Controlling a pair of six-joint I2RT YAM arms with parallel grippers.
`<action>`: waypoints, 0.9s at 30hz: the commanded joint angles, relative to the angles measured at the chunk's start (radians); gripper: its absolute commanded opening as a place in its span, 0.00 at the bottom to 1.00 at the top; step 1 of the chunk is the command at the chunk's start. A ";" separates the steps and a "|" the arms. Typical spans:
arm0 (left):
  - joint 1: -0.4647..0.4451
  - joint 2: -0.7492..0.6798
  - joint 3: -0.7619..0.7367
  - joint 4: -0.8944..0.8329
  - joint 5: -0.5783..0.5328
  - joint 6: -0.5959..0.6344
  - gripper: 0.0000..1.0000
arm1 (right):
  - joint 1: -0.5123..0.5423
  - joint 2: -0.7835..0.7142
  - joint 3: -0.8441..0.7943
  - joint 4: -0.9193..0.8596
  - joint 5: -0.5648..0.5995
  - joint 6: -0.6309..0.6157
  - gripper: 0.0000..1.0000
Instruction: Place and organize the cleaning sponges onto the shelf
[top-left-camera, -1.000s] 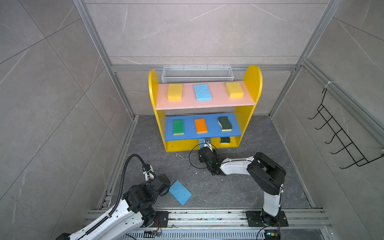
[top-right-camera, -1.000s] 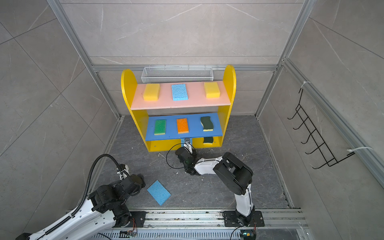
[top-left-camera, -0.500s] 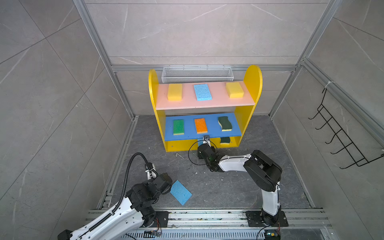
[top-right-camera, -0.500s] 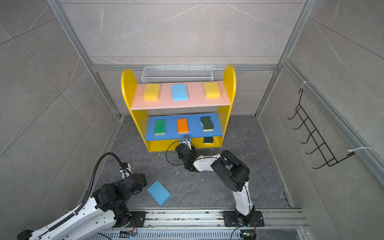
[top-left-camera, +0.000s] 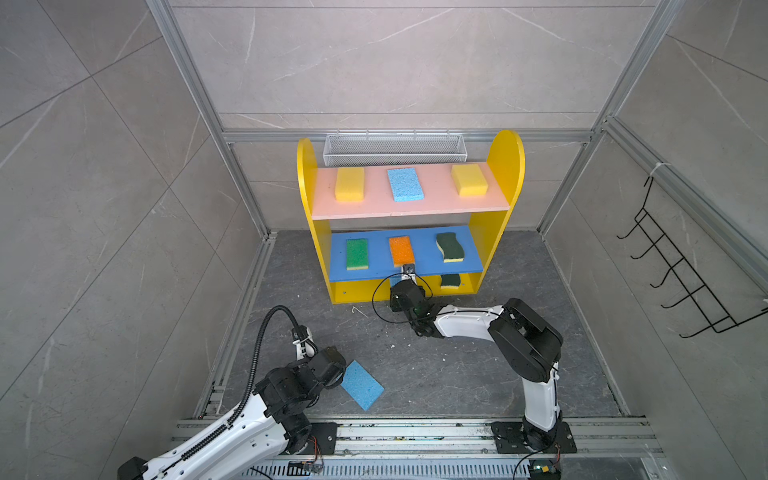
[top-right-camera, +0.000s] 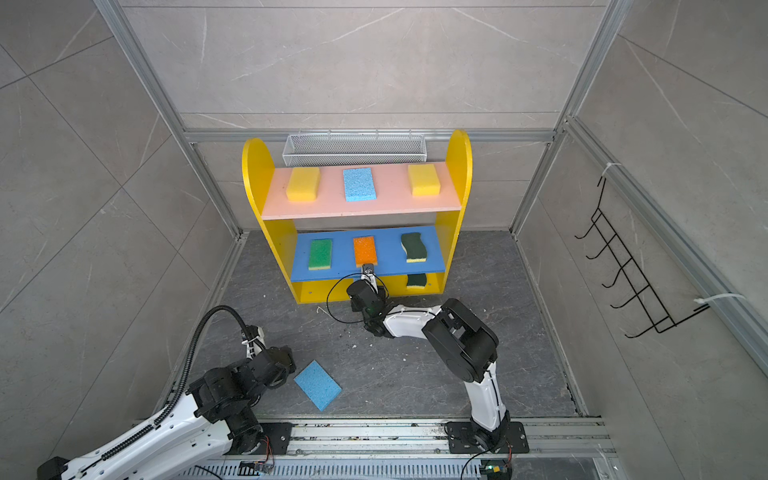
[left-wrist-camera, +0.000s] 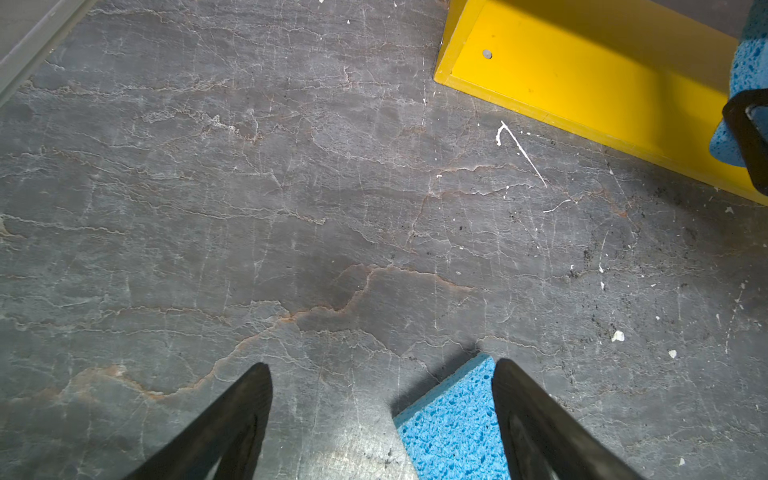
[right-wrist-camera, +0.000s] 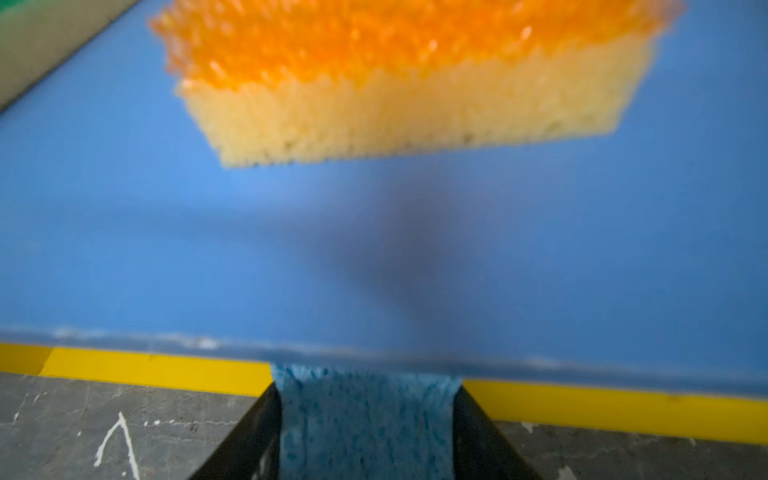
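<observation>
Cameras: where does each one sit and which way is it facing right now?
Both top views: high over the front rail, looking down at the shelf and floor; left arm and right arm show.
Left wrist: low above the floor, facing the shelf's base; open left gripper beside the floor blue sponge.
Right wrist: at the blue board, facing the orange sponge; right gripper clamps the held blue sponge.
Shared: both wrist views show the shelf's yellow base.
</observation>
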 joint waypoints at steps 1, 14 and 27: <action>-0.004 -0.004 -0.006 0.014 -0.037 0.015 0.86 | -0.019 0.030 0.043 -0.063 -0.020 0.025 0.61; -0.004 0.016 -0.003 0.019 -0.051 0.016 0.86 | -0.047 0.054 0.109 -0.148 -0.028 0.051 0.61; -0.003 0.031 0.003 0.020 -0.059 0.020 0.86 | -0.071 0.087 0.176 -0.237 -0.037 0.083 0.61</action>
